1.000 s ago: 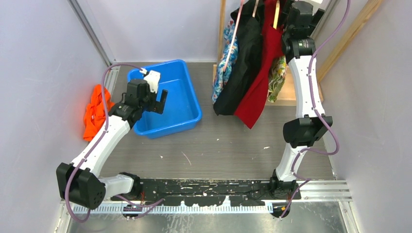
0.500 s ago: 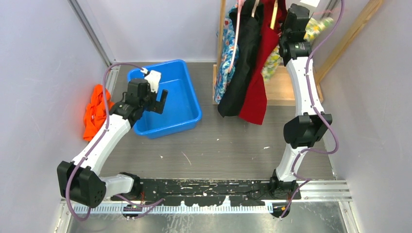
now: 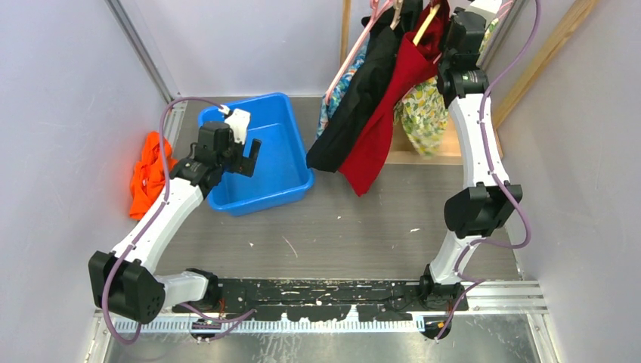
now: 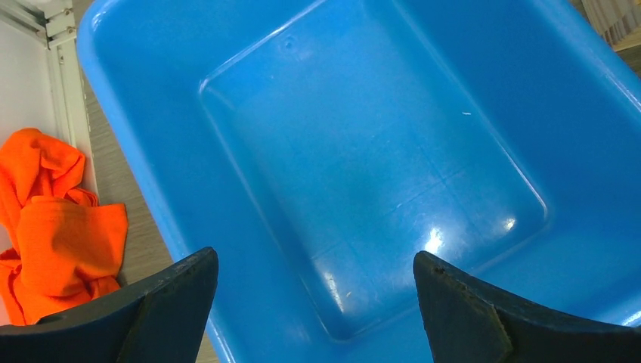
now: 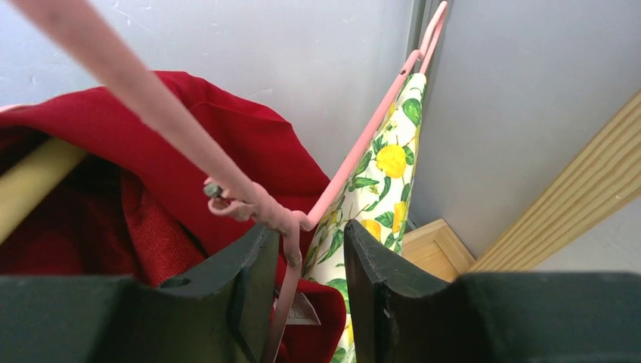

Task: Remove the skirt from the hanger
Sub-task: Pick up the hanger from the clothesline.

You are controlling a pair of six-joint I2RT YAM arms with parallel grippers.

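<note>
Lemon-print cloth skirt [image 5: 382, 181], far right: its thin pink plastic hanger [image 5: 261, 206] is pinched by the right gripper [image 5: 308, 238]. Left gripper [image 4: 311, 265] is spread wide. A lift-off is needed next.

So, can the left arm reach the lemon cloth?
Probably not: the left gripper hangs open over the bin, and black cloth and red cloth hang between it and the lemon cloth; the right gripper grips a hanger.
</note>
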